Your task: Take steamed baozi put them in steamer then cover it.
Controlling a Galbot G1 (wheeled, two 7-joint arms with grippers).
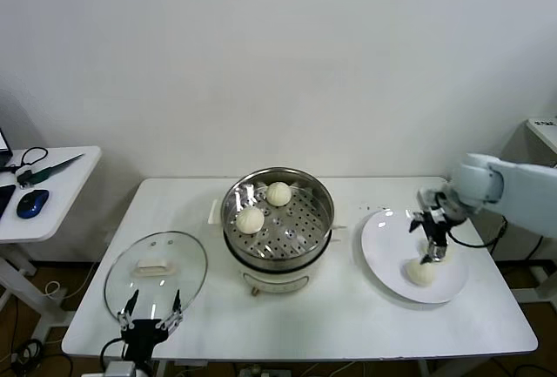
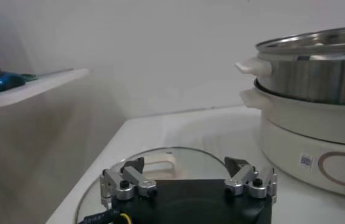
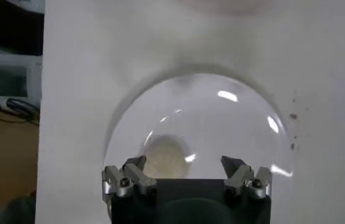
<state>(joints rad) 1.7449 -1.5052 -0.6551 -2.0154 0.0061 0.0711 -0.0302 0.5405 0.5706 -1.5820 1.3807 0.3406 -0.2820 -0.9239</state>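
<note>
Baozi [image 1: 251, 218] sit two in the steamer [image 1: 278, 220], two left on the plate [image 1: 383, 259]; the right hand [image 1: 432, 244] hangs released just above them, ready to grasp. Left wrist view: the left hand [image 2: 188, 182], released, waits low over the cover [image 2: 160, 164] beside the steamer [image 2: 319, 115]. Right wrist view: the right hand [image 3: 184, 176] spreads over the baozi [image 3: 160, 155], plate [image 3: 221, 115] beneath.

- A lab or test room rather than a home kitchen: a plain white bench [image 1: 348, 307] stands against a bare white wall [image 1: 278, 55].
- A side desk [image 1: 52, 198] carries a computer mouse [image 1: 31, 204] and cables.
- Loose cords lie on the floor [image 1: 35, 307].
</note>
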